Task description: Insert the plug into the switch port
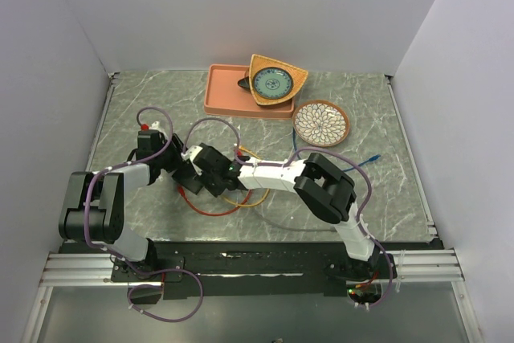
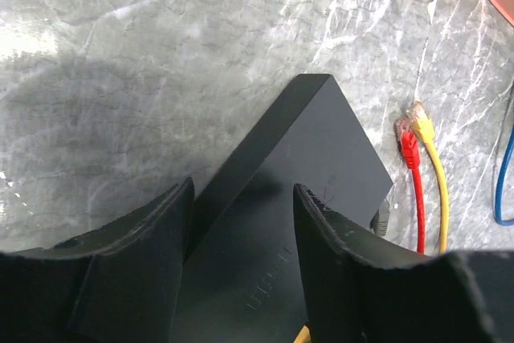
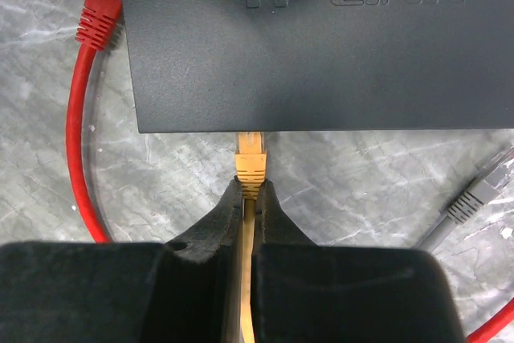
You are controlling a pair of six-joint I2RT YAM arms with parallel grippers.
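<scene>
Top external view: marble-pattern table bearing both arms, which meet left of centre. At the far edge are a salmon tray, a wooden dish holding a green plate, and just right of them a patterned plate. A blue cable lies well to the right. The switch is largely hidden under the wrists here.

Left wrist view:
- Switch: matte black box, flat on the table, running diagonally away from the camera.
- Left gripper: jaws spread over the near end of the switch, one finger beside its left edge and the other above its top face. Contact cannot be told.
- Red plug and loose yellow plug: side by side on the table, just right of the switch.

Right wrist view:
- Right gripper: fingers pressed together, pinching the orange-yellow plug at its rear boot.
- The plug's clear tip meets the near long edge of the switch. Whether it sits inside a port cannot be told.
- Red cable: curves along the left.
- Grey plug: lies loose at the right.
</scene>
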